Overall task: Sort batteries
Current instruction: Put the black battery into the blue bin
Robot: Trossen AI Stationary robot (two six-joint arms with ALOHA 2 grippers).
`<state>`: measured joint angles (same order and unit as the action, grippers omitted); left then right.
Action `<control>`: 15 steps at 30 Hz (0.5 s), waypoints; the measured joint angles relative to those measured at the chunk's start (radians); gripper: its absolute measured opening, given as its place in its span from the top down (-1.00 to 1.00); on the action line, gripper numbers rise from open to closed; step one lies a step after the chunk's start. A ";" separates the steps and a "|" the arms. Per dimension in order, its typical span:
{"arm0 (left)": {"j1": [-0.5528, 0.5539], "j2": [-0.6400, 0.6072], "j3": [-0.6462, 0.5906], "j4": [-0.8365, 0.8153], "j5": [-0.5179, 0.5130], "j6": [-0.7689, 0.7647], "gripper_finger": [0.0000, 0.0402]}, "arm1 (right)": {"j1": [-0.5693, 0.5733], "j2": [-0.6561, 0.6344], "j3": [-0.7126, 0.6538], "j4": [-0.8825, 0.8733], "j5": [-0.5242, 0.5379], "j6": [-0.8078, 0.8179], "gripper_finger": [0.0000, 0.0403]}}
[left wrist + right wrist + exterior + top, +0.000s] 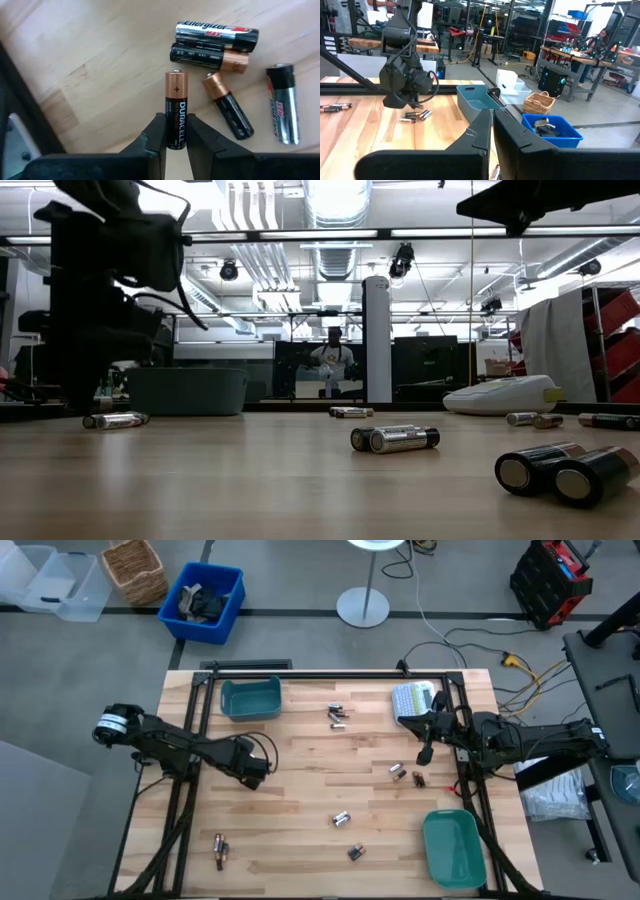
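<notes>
My left gripper [176, 120] hangs over the table's left middle [252, 770], shut on a copper-and-black battery [176, 100]. Just beyond it, several more batteries lie on their sides on the wood: a silver one [216, 34], a copper-and-black one [209, 56], another [227, 106] and a silver-black one [283, 104]. More batteries are scattered across the table in pairs [338, 717] [341, 819] [220, 850] [405, 774]. My right gripper [492, 125] waits shut above the table's right side [425, 752], pointing level. My left gripper pinches the battery's black end [176, 135] between its two fingers, one on each side. The fingers come steeply from above and run along the battery. Its copper plus end [176, 80] sticks out past the fingertips. I cannot tell whether it is off the wood.
One teal bin [250, 698] stands at the far left and another teal bin [452, 846] at the near right. A grey-white label maker [413, 700] lies at the far right. Black frame rails [190, 710] run along the table's sides. Bare wood lies in the middle.
</notes>
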<state>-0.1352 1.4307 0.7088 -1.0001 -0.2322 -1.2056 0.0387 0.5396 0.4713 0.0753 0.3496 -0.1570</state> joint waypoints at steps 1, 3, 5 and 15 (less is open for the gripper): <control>0.000 -0.001 0.014 -0.019 -0.009 0.000 0.81 | 0.000 0.000 0.000 0.001 0.000 0.000 0.94; 0.000 -0.002 0.042 -0.079 -0.017 0.000 0.81 | 0.000 0.000 0.000 0.003 0.000 0.000 0.94; 0.000 -0.003 0.072 -0.145 -0.022 -0.006 0.81 | 0.000 0.000 0.000 0.004 0.000 0.000 0.94; 0.000 -0.032 0.221 -0.309 -0.129 0.055 0.81 | 0.000 0.000 0.000 0.004 0.000 0.000 0.94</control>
<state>-0.1352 1.3985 0.9303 -1.3090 -0.3609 -1.1501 0.0387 0.5396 0.4713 0.0792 0.3496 -0.1570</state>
